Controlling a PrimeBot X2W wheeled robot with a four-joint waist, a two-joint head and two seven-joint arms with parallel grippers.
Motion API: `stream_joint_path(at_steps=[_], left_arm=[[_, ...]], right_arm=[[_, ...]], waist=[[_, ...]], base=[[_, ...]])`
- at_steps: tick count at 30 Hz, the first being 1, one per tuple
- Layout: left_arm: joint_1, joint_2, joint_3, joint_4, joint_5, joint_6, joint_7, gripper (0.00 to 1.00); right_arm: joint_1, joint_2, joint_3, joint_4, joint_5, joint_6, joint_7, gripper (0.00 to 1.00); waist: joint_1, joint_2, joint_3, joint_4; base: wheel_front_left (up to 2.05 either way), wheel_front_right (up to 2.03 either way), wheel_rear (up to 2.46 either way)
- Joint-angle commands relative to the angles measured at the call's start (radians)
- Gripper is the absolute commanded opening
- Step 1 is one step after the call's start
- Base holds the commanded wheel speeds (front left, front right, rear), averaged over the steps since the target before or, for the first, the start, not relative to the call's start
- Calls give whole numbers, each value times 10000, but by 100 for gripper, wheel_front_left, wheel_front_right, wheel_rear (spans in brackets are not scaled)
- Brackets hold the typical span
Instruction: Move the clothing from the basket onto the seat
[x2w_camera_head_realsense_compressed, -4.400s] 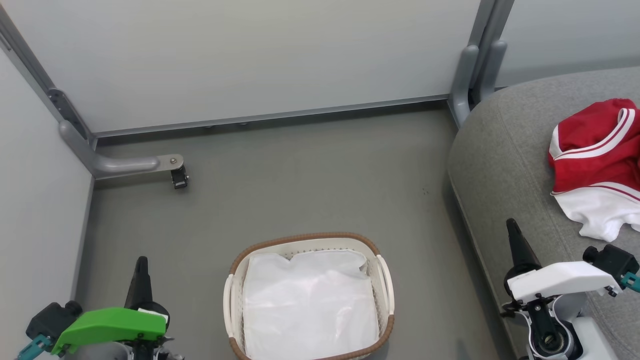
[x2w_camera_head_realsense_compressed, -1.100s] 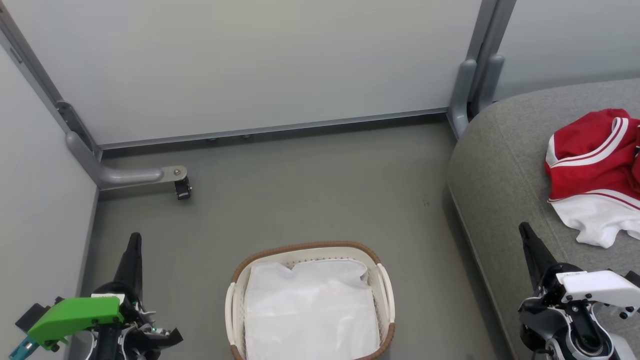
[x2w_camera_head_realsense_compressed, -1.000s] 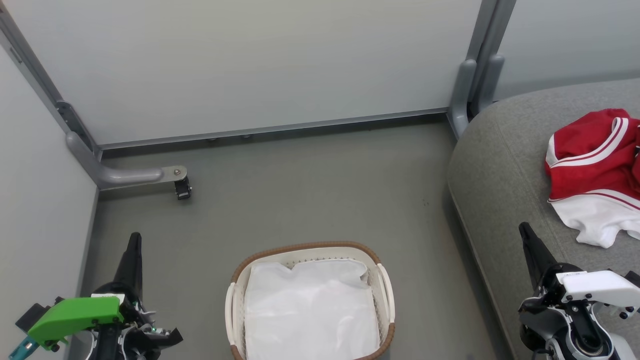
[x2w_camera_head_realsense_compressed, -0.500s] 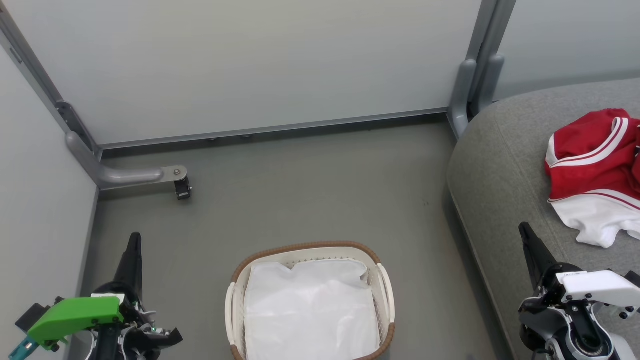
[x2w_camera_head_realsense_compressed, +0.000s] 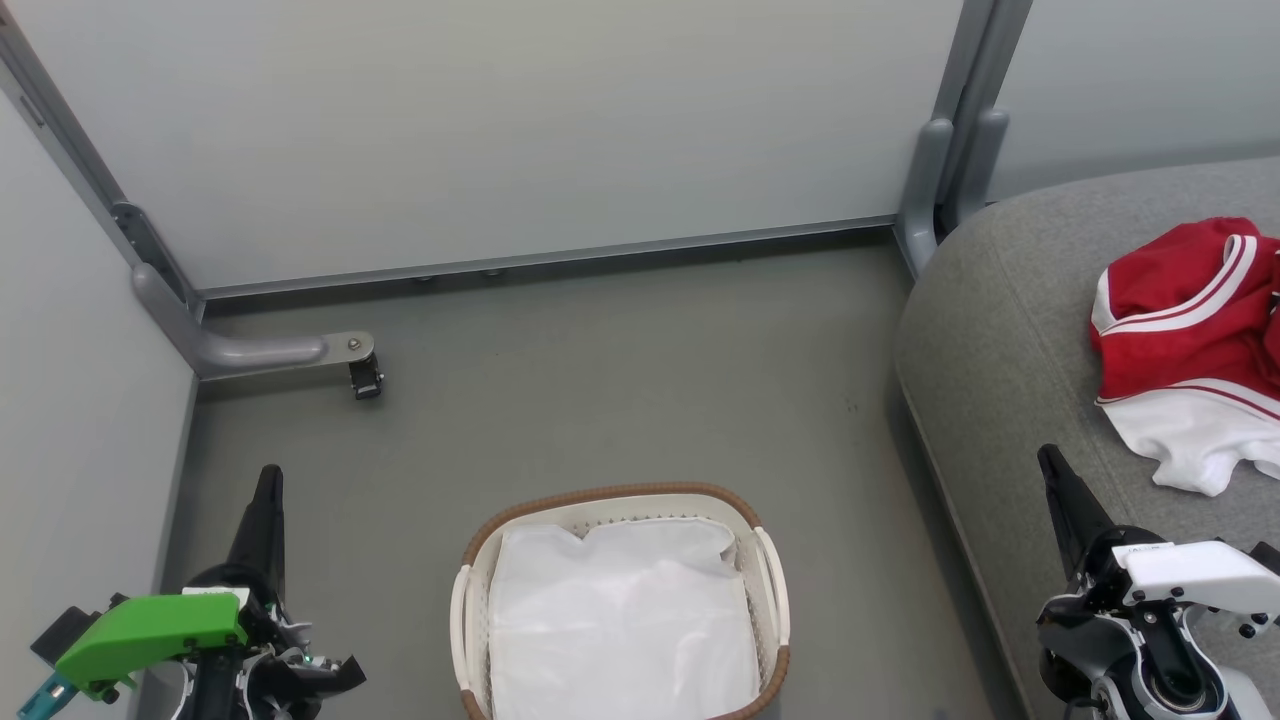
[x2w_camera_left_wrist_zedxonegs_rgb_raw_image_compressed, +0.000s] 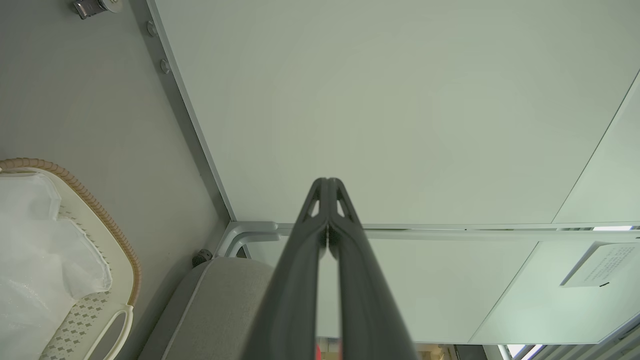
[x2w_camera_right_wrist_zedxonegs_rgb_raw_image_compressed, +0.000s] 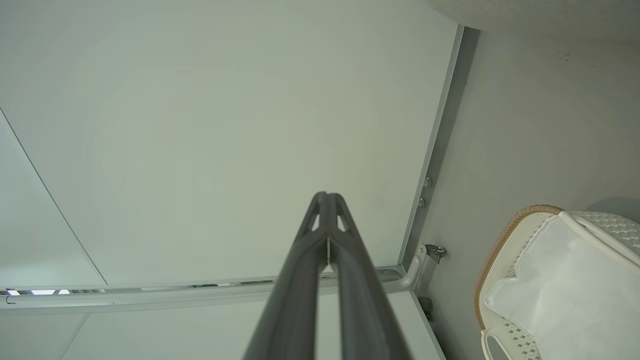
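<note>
Left pincer clenched, empty, over the floor. Basket: white liner visible, no red. Right pincer clenched, empty, at seat edge. Clothing lies on seat. Judgement: transfer looks complete; park arms clear, leave liner alone.

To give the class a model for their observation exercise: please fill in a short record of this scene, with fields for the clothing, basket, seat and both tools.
clothing: red and white, crumpled, lying on the seat
seat: grey, to the robot's right
basket: on the floor, apart from the seat
basket contents: white liner sheet; no red garment visible
left tool: shut, empty, left of the basket
right tool: shut, empty, above the seat's edge
task state: appears done
</note>
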Motion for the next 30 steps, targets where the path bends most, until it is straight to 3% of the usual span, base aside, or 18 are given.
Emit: stream_joint_path(at_steps=[1, 30], left_arm=[[-119, 66, 17, -14, -33, -58, 35, 0], [-119, 66, 15, -15, -34, -58, 34, 0]], right_arm=[[107, -59, -16, -42, 38, 0, 31, 0], [108, -59, -15, -42, 38, 0, 30, 0]], waist=[[0, 0, 0, 0], [0, 0, 0, 0]], base=[[0, 0, 0], [0, 0, 0]])
